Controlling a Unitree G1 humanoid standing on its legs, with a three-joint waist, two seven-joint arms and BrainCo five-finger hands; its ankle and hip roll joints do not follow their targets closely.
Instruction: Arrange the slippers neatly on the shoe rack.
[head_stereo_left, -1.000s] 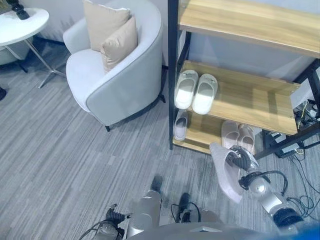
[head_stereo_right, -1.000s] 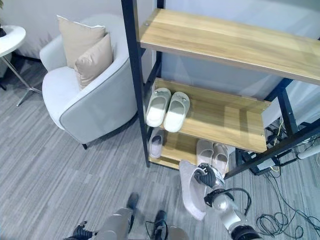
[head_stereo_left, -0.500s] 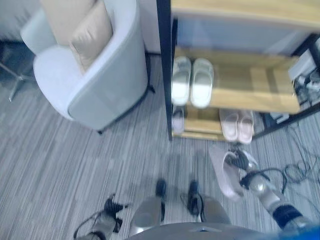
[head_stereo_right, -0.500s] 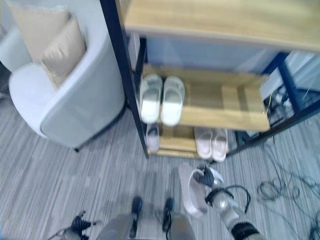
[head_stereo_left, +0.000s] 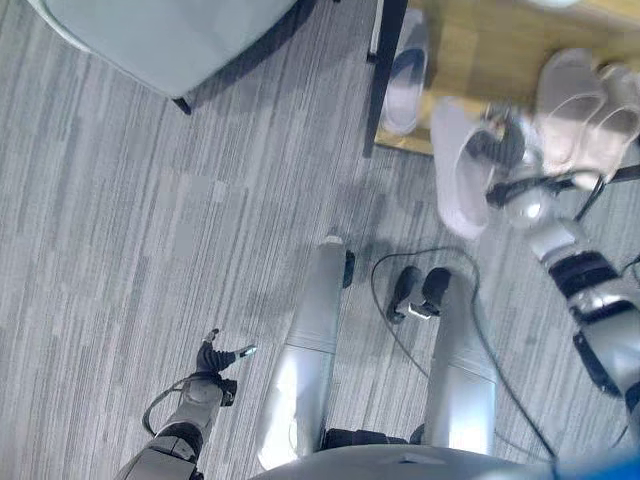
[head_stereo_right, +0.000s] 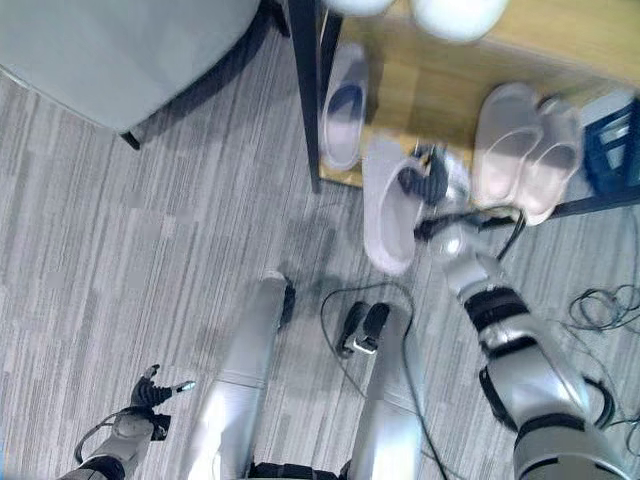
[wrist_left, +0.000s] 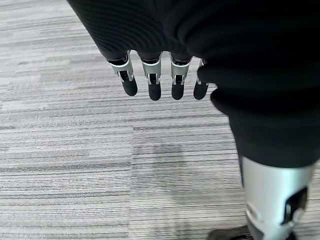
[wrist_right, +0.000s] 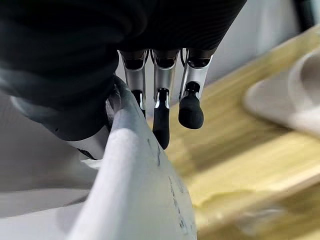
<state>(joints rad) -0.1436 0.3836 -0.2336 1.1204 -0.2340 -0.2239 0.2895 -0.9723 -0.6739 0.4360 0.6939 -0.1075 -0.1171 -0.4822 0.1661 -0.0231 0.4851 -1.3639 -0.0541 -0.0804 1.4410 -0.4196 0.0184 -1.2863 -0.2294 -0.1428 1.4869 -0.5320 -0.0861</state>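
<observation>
One slipper (head_stereo_right: 388, 215) is held in the right hand (head_stereo_right: 432, 182), with fingers (wrist_right: 161, 117) hooked into the strap opening and the sole hanging at the front edge of the rack (head_stereo_right: 440, 105). Its long axis is pointed roughly front to back, toe toward the shelf, so it's already lined up the way it needs to go in.

The gap that matters is on the bottom shelf: a single grey slipper (head_stereo_right: 344, 105) is parked at the left end by the black post (head_stereo_right: 305, 90), and a beige pair (head_stereo_right: 525, 150) is sat further right. The held slipper is right between them, just in front of the open wood. So the free slot lies straight ahead of the fingers, and probably only a short push forward plus a nudge left toward its mate is needed.

The left hand (wrist_left: 160, 82) is hung low over the carpet (head_stereo_left: 120, 200), well apart from the rack, fingers relaxed and holding nothing.
</observation>
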